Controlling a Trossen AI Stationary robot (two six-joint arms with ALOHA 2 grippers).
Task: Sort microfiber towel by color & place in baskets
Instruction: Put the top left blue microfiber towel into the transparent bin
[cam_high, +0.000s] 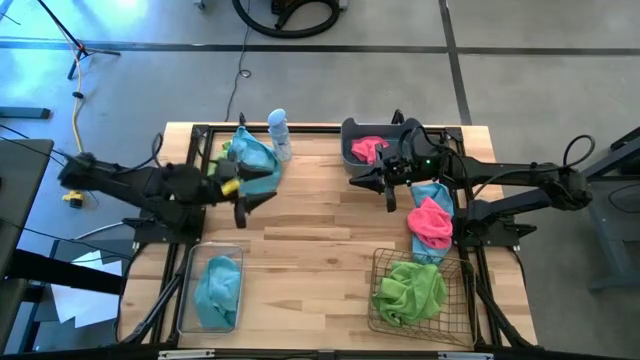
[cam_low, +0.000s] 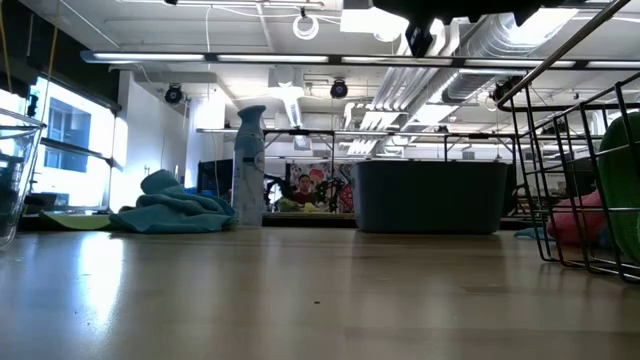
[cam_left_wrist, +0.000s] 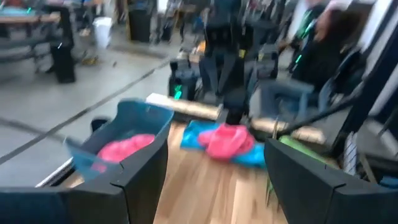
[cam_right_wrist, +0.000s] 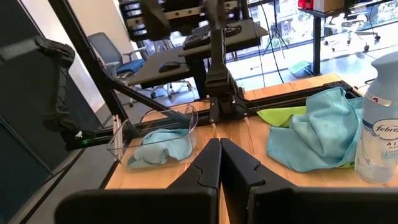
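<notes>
Teal microfiber towels (cam_high: 256, 160) lie heaped at the far left over a lime green one (cam_right_wrist: 281, 114). My left gripper (cam_high: 254, 203) hovers open just near of that heap, with nothing between its fingers (cam_left_wrist: 214, 168). A pink towel (cam_high: 432, 222) lies on a teal one (cam_high: 434, 194) at the right. The dark tub (cam_high: 352, 132) holds a pink towel (cam_high: 368, 150). The wire basket (cam_high: 385, 262) holds a green towel (cam_high: 410, 290). The clear bin (cam_high: 186, 290) holds a teal towel (cam_high: 218, 288). My right gripper (cam_high: 354, 181) hangs shut beside the tub, holding nothing.
A clear spray bottle (cam_high: 279, 135) stands upright beside the teal heap at the far edge. Bare wood lies in the table's middle, between the arms. Both arms' bases and black frames stand along the left and right edges.
</notes>
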